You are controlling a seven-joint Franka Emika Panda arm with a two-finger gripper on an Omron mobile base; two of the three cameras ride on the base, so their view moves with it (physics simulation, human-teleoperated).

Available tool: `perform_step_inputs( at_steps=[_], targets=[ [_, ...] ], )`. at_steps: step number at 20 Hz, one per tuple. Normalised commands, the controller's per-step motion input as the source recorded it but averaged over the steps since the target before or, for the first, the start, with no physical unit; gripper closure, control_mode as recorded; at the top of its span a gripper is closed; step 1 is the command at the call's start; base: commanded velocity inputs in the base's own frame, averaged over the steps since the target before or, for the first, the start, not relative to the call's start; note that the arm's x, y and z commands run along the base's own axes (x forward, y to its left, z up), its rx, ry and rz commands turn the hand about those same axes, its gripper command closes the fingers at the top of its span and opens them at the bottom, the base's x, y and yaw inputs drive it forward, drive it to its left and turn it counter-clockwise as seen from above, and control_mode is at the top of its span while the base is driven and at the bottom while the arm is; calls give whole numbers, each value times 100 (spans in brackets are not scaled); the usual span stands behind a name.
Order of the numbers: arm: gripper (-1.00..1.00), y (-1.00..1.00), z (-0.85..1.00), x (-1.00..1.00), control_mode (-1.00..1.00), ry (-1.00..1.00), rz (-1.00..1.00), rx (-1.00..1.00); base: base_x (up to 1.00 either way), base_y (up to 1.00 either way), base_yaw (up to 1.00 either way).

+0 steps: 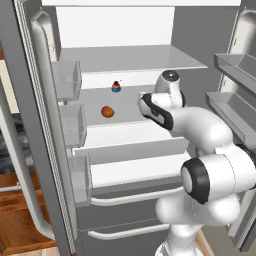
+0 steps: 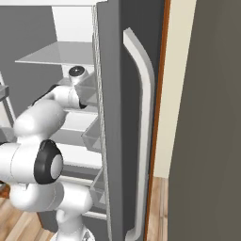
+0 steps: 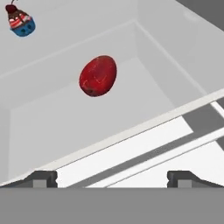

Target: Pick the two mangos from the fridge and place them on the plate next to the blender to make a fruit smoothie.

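Fridge (image 1: 40, 125) doors open; arm reaching into the cavity at mid-shelf height; end effector (image 3: 112, 177) released, tips set wide apart at the bottom of the hand view, nothing between them.

One mango (image 3: 98, 75), deep red in the hand view, orange-brown in the left base view (image 1: 107, 111), lies on the white shelf (image 3: 144, 105) inside the fridge, ahead of the tips and just left of their midline; not touched. Cupcake (image 3: 19, 21) sits further back in the fridge than the mango, well apart from it. A second mango, the plate and the blender cannot be made out here.

Step in hand, as judged: approach for the first pick; task barely begun.

To do it well:
- shift slightly left to centre the mango between the tips before advancing; it sits off-centre now;
- come in low, clearing the shelf's front lip, which lies between the tips and the mango;
- the fruit is smooth and rounded; close across its short axis at the widest part, else it may squirt out or roll back;
- keep clear of the cupcake; withdraw straight out past the door bins (image 1: 67, 80).
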Motion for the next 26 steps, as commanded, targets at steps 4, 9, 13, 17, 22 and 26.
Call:
perform_step_inputs(
  at_steps=[4,9,13,17,22,26],
  targets=[
    [-100,-3,-14,50,-100,0,0,0,0,0,0],
    [-100,-2,-13,47,-100,0,0,0,0,0,0],
    [-100,0,-17,39,-100,0,0,0,0,0,0],
    [-100,-1,-16,38,-100,0,0,0,0,0,0],
    [-100,-6,-17,37,-100,0,0,0,0,0,0],
    [-100,-12,-19,32,-100,1,0,0,0,0,0]
  ],
)
